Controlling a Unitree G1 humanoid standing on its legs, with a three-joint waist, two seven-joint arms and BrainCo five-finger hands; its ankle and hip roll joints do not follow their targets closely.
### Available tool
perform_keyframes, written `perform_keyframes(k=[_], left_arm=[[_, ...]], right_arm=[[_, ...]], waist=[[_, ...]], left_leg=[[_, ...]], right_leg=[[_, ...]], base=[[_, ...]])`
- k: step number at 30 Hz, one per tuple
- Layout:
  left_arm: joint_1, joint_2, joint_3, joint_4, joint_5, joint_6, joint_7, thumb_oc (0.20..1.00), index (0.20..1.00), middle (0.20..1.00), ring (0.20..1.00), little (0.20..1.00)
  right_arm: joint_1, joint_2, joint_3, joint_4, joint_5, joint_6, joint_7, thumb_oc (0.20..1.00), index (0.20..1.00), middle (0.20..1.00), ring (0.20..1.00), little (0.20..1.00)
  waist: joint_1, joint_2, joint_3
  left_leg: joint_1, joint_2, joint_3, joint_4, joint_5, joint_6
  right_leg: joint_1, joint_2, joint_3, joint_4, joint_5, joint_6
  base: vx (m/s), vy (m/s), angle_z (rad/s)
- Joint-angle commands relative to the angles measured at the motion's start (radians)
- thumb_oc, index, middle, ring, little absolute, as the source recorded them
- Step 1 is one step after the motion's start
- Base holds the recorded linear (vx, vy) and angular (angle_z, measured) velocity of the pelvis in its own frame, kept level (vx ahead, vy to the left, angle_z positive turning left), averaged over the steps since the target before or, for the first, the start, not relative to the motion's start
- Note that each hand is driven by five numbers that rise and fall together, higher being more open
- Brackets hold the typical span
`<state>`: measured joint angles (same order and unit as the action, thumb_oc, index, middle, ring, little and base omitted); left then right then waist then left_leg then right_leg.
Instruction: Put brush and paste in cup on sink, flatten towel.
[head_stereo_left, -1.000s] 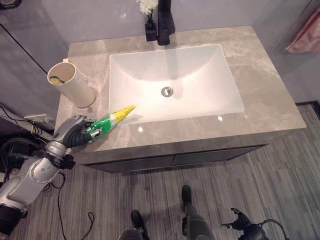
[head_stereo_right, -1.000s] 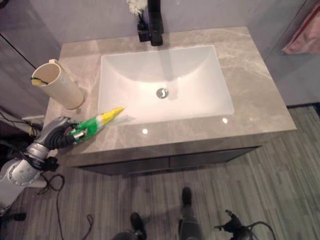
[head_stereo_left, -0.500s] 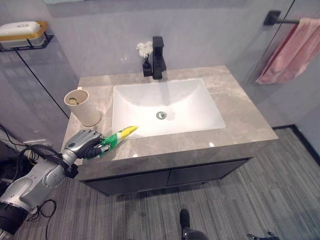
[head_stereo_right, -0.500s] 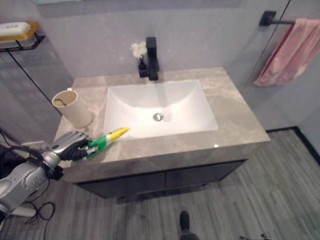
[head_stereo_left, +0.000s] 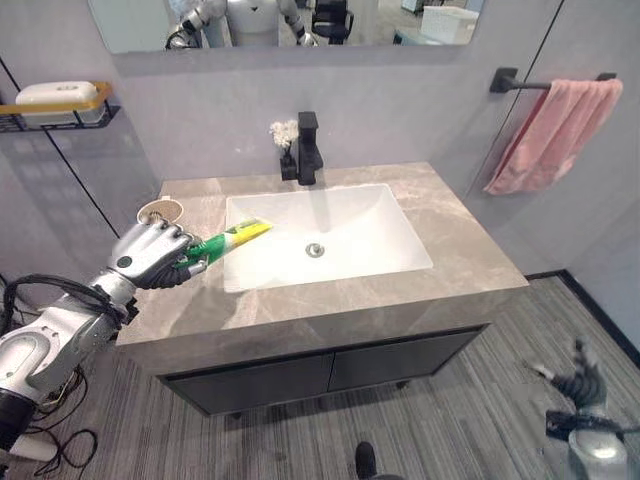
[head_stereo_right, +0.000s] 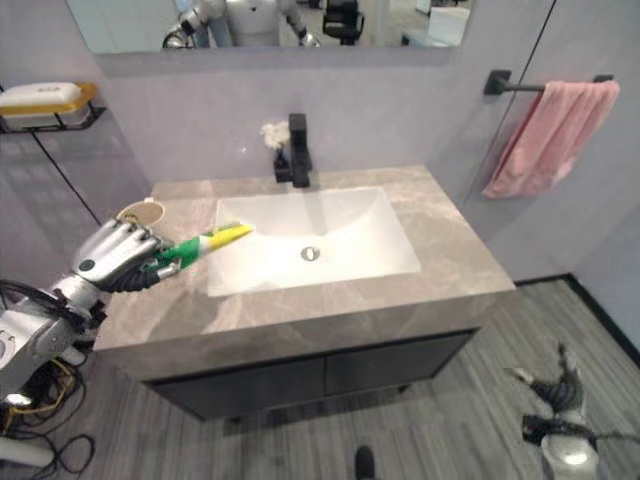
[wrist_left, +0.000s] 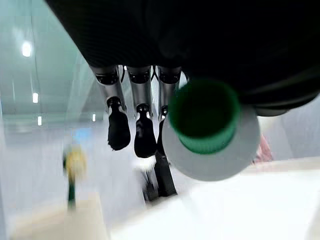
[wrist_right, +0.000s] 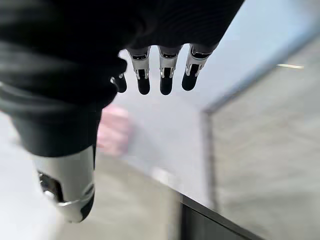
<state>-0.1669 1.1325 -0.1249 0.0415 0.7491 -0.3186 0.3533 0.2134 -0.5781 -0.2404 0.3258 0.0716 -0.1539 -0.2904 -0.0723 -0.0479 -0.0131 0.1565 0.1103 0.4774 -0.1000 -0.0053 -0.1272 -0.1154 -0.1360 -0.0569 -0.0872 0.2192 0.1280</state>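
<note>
Toothpaste tube (head_stereo_left: 222, 240), green and yellow, is gripped by the left hand (head_stereo_left: 152, 255) with fingers curled round its capped end; its print is too small to read. It hangs above the grey marble countertop (head_stereo_left: 455, 247), its tip over the white sink basin (head_stereo_left: 350, 225)'s left edge. A beige cup (head_stereo_left: 160, 211) stands left of the basin, behind that hand. Behind the basin stands a black faucet (head_stereo_left: 307, 148). Right of the basin, a pink towel (head_stereo_left: 548, 133) hangs bunched on a black wall bar (head_stereo_left: 515, 80). At about countertop height over grey plank flooring (head_stereo_left: 470, 400), the right hand (wrist_right: 70, 185) has relaxed, empty fingers.

bright, even overhead light; glare on basin (head_stereo_left: 330, 225); wrist views motion-blurred, background soft; right hand (head_stereo_right: 560, 400) smeared lower right.
</note>
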Motion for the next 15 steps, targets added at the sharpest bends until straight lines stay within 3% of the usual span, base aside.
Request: perform_keyframes(k=[1, 8, 9, 10, 11, 13, 15], left_arm=[[-0.127, 0.027, 0.103, -0.05, 0.011, 0.025, 0.115, 0.2, 0.2, 0.2, 0.2, 0.2], [-0.31, 0.013, 0.061, -0.114, 0.037, 0.053, 0.16, 0.2, 0.2, 0.2, 0.2, 0.2], [-0.367, 0.009, 0.028, -0.112, 0.033, 0.056, 0.172, 0.2, 0.2, 0.2, 0.2, 0.2], [-0.453, -0.019, -0.038, -0.104, 0.013, 0.063, 0.184, 0.2, 0.2, 0.2, 0.2, 0.2], [-0.473, -0.015, -0.054, -0.093, 0.013, 0.065, 0.187, 0.2, 0.2, 0.2, 0.2, 0.2], [-0.593, -0.034, -0.136, -0.074, 0.0, 0.082, 0.201, 0.2, 0.2, 0.2, 0.2, 0.2], [-0.638, -0.042, -0.159, -0.071, 0.001, 0.088, 0.214, 0.2, 0.2, 0.2, 0.2, 0.2]], right_arm=[[-0.084, -0.133, -0.078, -0.088, -0.124, -0.052, -0.071, 1.0, 1.0, 1.0, 1.0, 1.0], [-0.258, -0.218, 0.046, -0.281, -0.193, -0.082, -0.027, 1.0, 1.0, 1.0, 1.0, 1.0], [-0.31, -0.227, 0.109, -0.267, -0.147, -0.102, 0.007, 1.0, 1.0, 1.0, 1.0, 1.0], [-0.393, -0.185, 0.223, -0.161, -0.001, -0.096, 0.032, 1.0, 1.0, 1.0, 1.0, 1.0], [-0.411, -0.185, 0.23, -0.141, 0.008, -0.104, 0.033, 1.0, 1.0, 1.0, 1.0, 1.0], [-0.521, -0.117, 0.38, -0.011, 0.16, -0.092, 0.099, 1.0, 1.0, 1.0, 1.0, 1.0], [-0.554, -0.071, 0.412, 0.022, 0.24, -0.107, 0.12, 1.0, 1.0, 1.0, 1.0, 1.0]], waist=[[-0.01, 0.032, -0.002], [0.008, 0.023, -0.026], [0.014, 0.023, -0.03], [0.028, 0.026, -0.041], [0.027, 0.02, -0.036], [0.051, 0.014, -0.04], [0.057, 0.007, -0.036]], left_leg=[[-0.044, 0.011, -0.104, 0.013, 0.018, 0.01], [-0.04, 0.016, -0.123, 0.013, 0.021, 0.011], [-0.039, 0.017, -0.127, 0.013, 0.022, 0.011], [-0.033, 0.019, -0.132, 0.013, 0.019, 0.009], [-0.036, 0.018, -0.132, 0.013, 0.024, 0.009], [-0.028, 0.022, -0.142, 0.013, 0.026, 0.009], [-0.025, 0.022, -0.147, 0.013, 0.027, 0.008]], right_leg=[[0.065, -0.088, -0.037, 0.005, -0.003, 0.107], [0.092, -0.088, -0.059, 0.008, -0.017, 0.101], [0.096, -0.088, -0.064, 0.008, -0.019, 0.099], [0.109, -0.088, -0.072, 0.01, -0.027, 0.099], [0.107, -0.089, -0.073, 0.009, -0.023, 0.097], [0.124, -0.087, -0.083, 0.015, -0.033, 0.091], [0.129, -0.087, -0.088, 0.019, -0.038, 0.09]], base=[[-0.02, -0.014, 0.04], [-0.01, 0.001, 0.04], [-0.01, -0.002, 0.06], [-0.01, -0.001, 0.15], [0.0, 0.001, 0.21], [-0.01, -0.007, 0.18], [0.0, -0.005, 0.13]])
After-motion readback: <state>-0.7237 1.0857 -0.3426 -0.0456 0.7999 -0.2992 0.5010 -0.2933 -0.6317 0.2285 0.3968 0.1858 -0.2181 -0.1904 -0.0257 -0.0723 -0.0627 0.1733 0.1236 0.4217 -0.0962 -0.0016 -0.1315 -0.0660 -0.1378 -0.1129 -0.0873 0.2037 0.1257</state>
